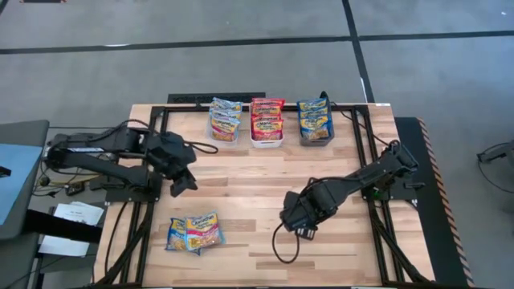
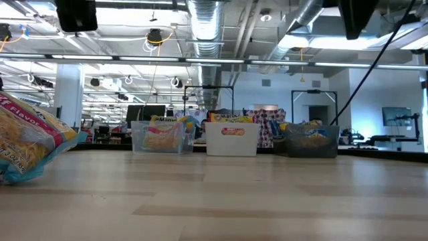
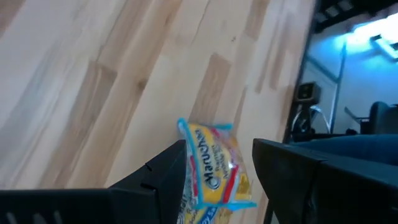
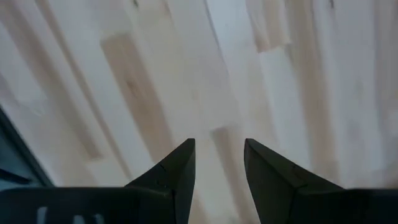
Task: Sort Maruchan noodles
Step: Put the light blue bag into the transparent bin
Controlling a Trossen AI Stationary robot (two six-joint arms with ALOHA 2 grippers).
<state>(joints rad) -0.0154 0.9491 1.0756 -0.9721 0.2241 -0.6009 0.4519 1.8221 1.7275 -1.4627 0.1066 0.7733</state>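
Two Maruchan packets lie flat side by side on the wood near the table's near-left corner, one with blue trim and one with pink; the low view shows them large at its left. My left gripper hovers open just beyond them toward the far side. In its wrist view the packets show between its spread fingers, farther off and untouched. My right gripper is open over bare wood right of centre. More packets stand in three bins at the far edge.
A clear bin, a white bin and a grey bin stand in a row at the far edge, each holding packets. The low view shows them as well. Bare wood lies between the bins and the arms.
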